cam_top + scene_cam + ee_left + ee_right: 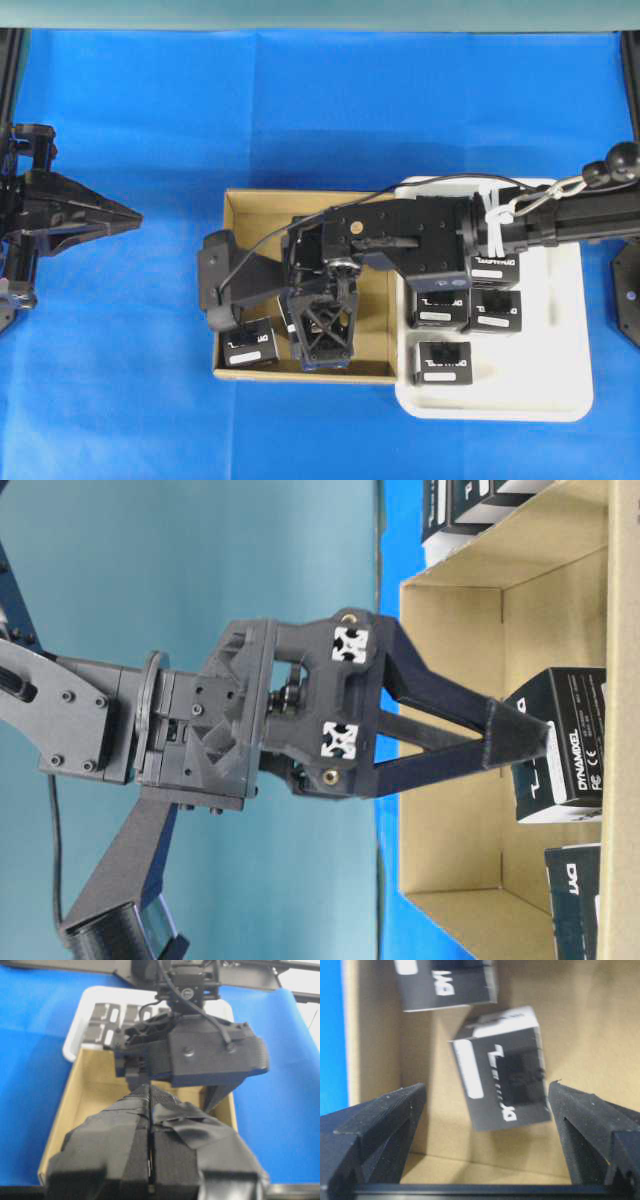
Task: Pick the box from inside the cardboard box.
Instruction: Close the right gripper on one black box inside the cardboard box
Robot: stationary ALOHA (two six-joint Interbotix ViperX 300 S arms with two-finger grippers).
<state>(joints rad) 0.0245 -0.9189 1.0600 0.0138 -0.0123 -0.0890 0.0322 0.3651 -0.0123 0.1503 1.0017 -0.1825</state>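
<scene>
The brown cardboard box lies in the middle of the blue table. My right gripper reaches down into it near the front wall, jaws wide open. In the right wrist view a black box with white lettering lies tilted on the cardboard floor between my right gripper's fingers, not clamped. The same box shows by the fingertip in the table-level view. A second black box lies in the front left corner. My left gripper waits at the far left, shut and holding nothing.
A white tray stands right of the cardboard box and holds several black boxes. The right arm spans the tray and the cardboard box's right half. The cardboard walls stand close around the right fingers. Blue cloth covers the table.
</scene>
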